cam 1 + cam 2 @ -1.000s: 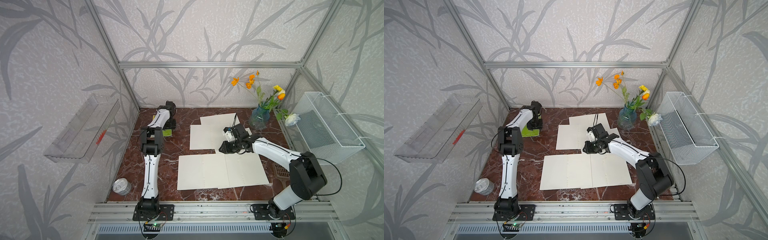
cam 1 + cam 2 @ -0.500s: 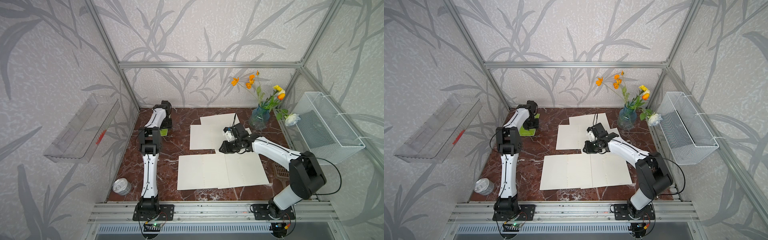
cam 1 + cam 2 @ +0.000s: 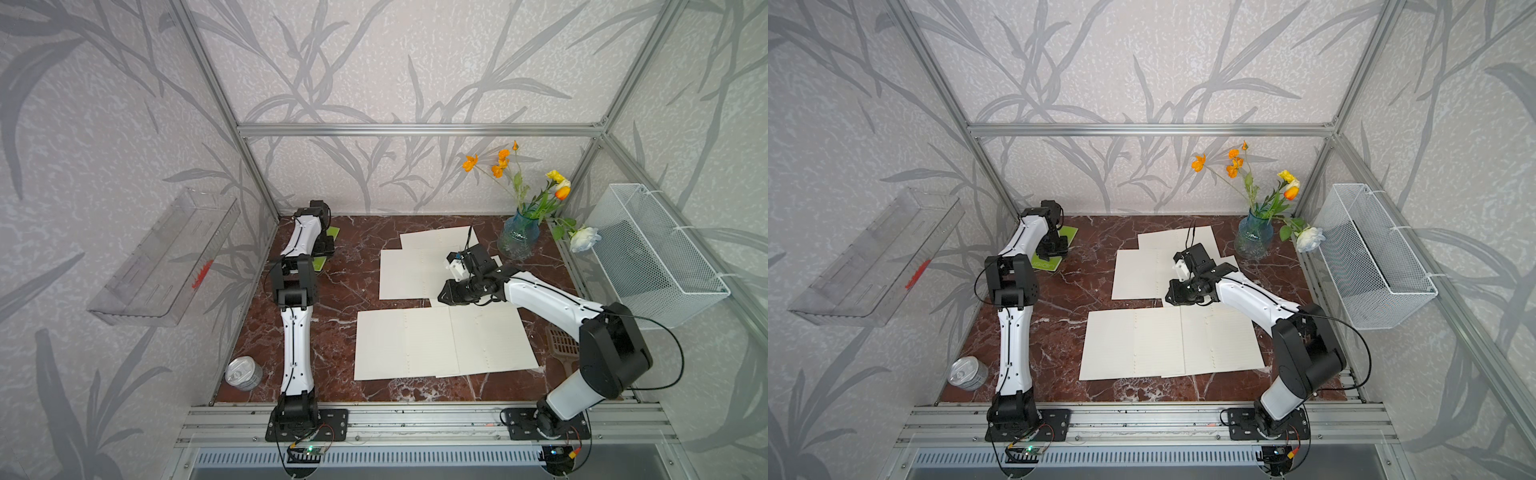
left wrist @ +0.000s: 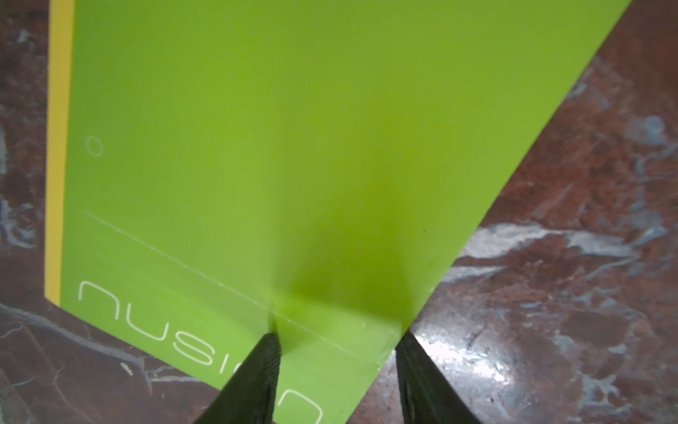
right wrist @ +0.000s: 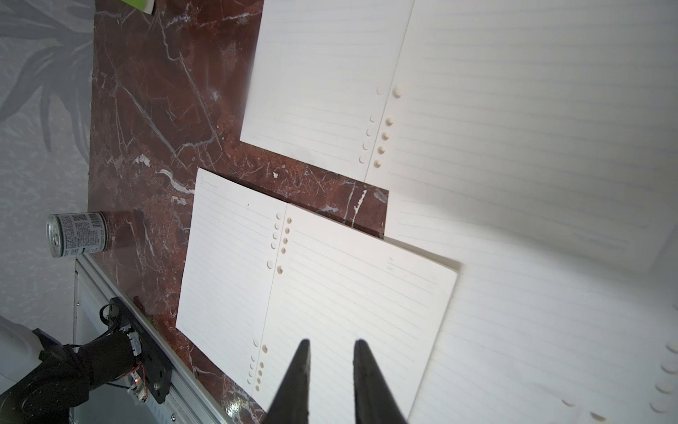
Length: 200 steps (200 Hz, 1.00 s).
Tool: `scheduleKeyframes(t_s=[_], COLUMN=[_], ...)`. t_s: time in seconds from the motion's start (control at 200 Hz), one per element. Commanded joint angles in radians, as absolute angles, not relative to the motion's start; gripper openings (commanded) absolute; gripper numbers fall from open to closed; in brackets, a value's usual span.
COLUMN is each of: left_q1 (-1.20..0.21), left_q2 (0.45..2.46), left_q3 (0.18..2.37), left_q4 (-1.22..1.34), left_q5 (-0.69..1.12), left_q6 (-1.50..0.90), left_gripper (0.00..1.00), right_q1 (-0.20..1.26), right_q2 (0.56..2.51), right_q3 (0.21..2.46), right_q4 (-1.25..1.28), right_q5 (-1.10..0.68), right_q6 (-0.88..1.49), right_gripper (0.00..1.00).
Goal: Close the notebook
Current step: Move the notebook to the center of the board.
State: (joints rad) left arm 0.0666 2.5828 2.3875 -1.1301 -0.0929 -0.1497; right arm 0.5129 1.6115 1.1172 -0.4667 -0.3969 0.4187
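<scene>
Green notebook (image 4: 257, 165) closed, flat on counter (image 3: 345, 286) at far left corner. Left fingers (image 4: 257, 381) parted over its corner edge, gripping nothing. Right fingers (image 5: 299, 381) narrowly apart, empty, above open lined notebooks (image 3: 444, 345) mid-counter.
</scene>
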Motion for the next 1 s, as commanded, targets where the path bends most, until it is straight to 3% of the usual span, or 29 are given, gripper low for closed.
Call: scheduleKeyframes(t_s=[0.0,0.995], left_q1=[0.071,0.132], left_q2=[2.648,2.704], left_q3=[2.401,2.457], left_q4=[-1.144,-1.147], left_q5=[-0.045,-0.054], left_q6=[-0.151,-0.311], left_gripper=[0.53,0.54], right_q1=[0.509,0.509], right_q2=[1.615,1.614], right_q3=[1.141,1.143], right_q4=[-0.497,-0.509], right_q5=[-0.381,-0.370], right_q6=[0.421,0.423], right_gripper=[0.23,0.23])
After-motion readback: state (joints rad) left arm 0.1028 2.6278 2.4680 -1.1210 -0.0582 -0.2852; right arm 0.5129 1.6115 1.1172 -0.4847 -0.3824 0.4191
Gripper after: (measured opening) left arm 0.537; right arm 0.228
